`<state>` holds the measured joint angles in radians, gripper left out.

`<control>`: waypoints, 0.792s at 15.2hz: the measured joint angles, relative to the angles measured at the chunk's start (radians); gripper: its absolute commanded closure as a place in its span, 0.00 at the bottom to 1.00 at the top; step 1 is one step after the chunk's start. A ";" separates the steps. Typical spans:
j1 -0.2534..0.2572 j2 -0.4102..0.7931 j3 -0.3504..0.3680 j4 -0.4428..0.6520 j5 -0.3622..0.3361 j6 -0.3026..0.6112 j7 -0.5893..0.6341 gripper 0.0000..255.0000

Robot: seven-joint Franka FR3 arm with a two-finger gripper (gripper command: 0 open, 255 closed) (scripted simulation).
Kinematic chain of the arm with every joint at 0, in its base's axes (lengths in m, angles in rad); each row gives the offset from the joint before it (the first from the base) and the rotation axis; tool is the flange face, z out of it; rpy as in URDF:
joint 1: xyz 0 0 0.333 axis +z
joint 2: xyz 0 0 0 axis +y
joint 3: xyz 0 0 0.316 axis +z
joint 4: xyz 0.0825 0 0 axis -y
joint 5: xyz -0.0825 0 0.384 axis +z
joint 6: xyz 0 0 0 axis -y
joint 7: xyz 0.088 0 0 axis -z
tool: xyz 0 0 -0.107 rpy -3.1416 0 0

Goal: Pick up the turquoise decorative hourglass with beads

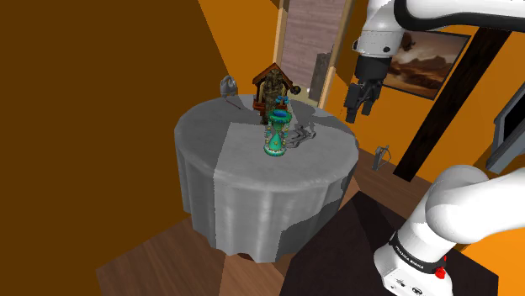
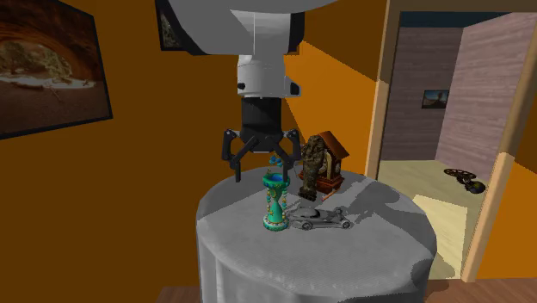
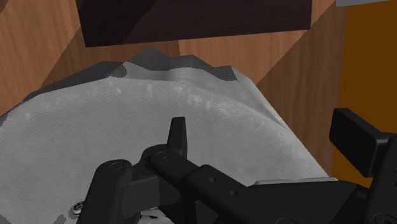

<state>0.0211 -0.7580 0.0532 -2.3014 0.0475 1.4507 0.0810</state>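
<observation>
The turquoise hourglass stands upright near the middle of the round table, with a blue beaded top and a patterned base. In the second exterior view the hourglass is just below and slightly to the right of my gripper. My gripper hangs open in the air, above the table's edge on the shoulder view's right and well clear of the hourglass. In the wrist view the black fingers stand apart over bare grey cloth, with nothing between them.
A brown figurine in front of a small wooden house stands behind the hourglass. A grey toy car lies right beside it on the cloth. A doorway opens past the table. The dark stand is at the lower right.
</observation>
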 measured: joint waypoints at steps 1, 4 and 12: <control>0.000 0.000 0.000 0.000 0.000 0.000 0.000 0.00; -0.003 0.077 -0.011 0.040 -0.007 0.041 -0.019 0.00; -0.012 0.360 -0.047 0.225 -0.019 0.155 -0.089 0.00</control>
<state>0.0090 -0.3979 0.0062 -2.0768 0.0287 1.6060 -0.0075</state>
